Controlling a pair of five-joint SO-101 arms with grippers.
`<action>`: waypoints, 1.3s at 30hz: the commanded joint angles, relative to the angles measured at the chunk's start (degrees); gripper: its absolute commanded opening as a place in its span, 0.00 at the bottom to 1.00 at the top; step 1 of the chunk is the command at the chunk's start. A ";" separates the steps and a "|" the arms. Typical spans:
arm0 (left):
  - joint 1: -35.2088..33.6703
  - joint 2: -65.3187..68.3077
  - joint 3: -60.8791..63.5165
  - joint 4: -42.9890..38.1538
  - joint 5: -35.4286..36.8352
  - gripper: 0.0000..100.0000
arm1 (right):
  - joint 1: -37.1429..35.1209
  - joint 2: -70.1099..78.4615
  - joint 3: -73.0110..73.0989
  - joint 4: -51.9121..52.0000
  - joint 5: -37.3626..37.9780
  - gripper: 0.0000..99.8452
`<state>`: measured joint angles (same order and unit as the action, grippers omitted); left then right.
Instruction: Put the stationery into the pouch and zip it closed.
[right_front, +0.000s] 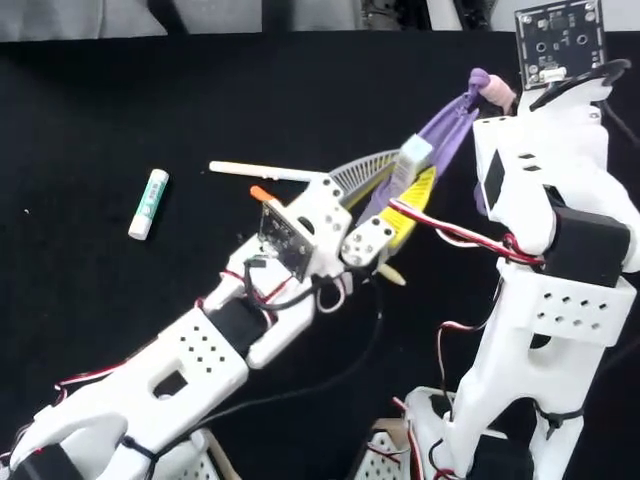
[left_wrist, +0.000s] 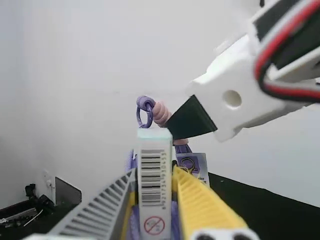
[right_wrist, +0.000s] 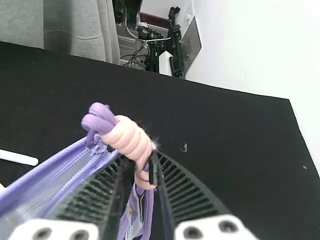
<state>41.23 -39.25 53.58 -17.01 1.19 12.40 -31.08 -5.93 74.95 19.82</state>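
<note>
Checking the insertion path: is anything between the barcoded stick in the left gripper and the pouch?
Nothing visible. The barcoded stick, in the left gripper, has its tip at the purple pouch, which the right gripper holds up by its pink charm. Whether the zip is open there cannot be told.

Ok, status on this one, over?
Right gripper shut on pink pull, pouch held up. Left gripper opening around barcoded stick, at the pouch. Glue stick, pen lying on table.
</note>
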 joint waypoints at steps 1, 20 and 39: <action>-2.07 -3.34 -5.67 13.98 4.31 0.19 | 0.62 -0.40 -0.22 -1.14 -0.09 0.01; -43.38 -10.73 -23.69 51.16 32.35 0.25 | 0.44 -0.40 -0.13 -0.18 -0.18 0.01; -57.63 40.44 -35.21 52.31 -11.43 0.25 | 0.62 -0.40 0.75 -0.18 -0.09 0.01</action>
<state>-14.68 -4.62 24.40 35.21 -3.21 12.48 -31.08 -4.79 74.95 19.82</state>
